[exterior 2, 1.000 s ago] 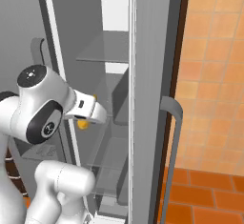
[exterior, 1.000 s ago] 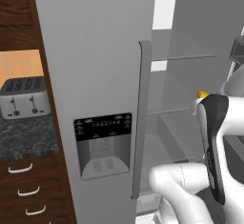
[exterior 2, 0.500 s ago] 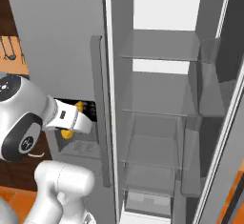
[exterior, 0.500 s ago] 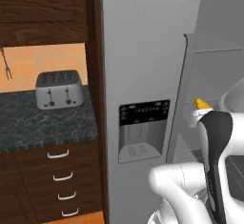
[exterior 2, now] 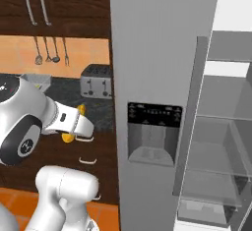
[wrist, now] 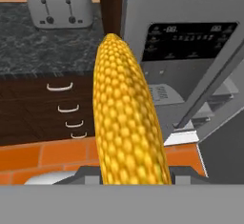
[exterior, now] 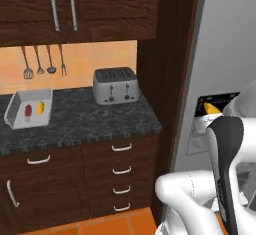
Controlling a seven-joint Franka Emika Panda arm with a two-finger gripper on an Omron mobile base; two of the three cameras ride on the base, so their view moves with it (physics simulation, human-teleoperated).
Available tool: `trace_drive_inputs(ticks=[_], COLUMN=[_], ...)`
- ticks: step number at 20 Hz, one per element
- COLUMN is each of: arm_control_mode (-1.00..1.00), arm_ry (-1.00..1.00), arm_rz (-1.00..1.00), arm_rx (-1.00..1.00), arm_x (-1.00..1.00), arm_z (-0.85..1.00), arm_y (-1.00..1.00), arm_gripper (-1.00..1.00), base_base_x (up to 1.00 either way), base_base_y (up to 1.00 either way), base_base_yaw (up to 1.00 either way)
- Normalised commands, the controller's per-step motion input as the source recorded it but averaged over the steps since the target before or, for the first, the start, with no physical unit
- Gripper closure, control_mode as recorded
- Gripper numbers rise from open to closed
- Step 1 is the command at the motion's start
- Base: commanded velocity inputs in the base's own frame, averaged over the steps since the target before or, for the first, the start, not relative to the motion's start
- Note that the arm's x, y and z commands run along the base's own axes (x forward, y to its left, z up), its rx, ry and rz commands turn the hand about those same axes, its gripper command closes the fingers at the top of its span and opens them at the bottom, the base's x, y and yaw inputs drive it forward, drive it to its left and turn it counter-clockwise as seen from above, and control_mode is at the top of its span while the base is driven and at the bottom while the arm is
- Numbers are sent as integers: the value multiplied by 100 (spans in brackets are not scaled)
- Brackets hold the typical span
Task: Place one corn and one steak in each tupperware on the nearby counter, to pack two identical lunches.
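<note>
Midway through packing two lunches, the robot's jaws [wrist: 128, 173] are closed on a corn cob [wrist: 127, 118] and carry it in the air in front of the refrigerator's dispenser panel [exterior 2: 154, 133], off the right end of the black marbled worktop [exterior: 85, 119]. On the worktop left of the toaster sits a light-grey tupperware tray [exterior: 29, 110] that already holds a red steak strip [exterior: 28, 111] and a yellow corn cob [exterior: 40, 107] side by side, so one lunch looks packed. The same tray is partly seen past the arm in the right base view; its contents cannot be told there. A silver toaster [exterior: 116, 85] stands near the worktop's right end. The dispenser's display is too blurred to read.
</note>
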Motion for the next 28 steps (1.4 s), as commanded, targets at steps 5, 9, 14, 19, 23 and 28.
trace_drive_inputs(ticks=[5, 9, 14, 19, 23, 28], arm_control_mode=[100, 100, 100, 100, 100, 100], arm_ry=[0, 0, 0, 0, 0, 0], arm_rz=[0, 0, 0, 0, 0, 0], arm_rx=[0, 0, 0, 0, 0, 0], arm_x=[0, 0, 0, 0, 0, 0], arm_z=[0, 0, 0, 0, 0, 0], arm_y=[0, 0, 0, 0, 0, 0], arm_gripper=[100, 100, 100, 100, 100, 100], base_base_x=[-6, 0, 0, 2, 19, 39], base_base_y=[100, 100, 100, 100, 100, 100], base_base_yaw=[0, 0, 3, 4, 7, 4])
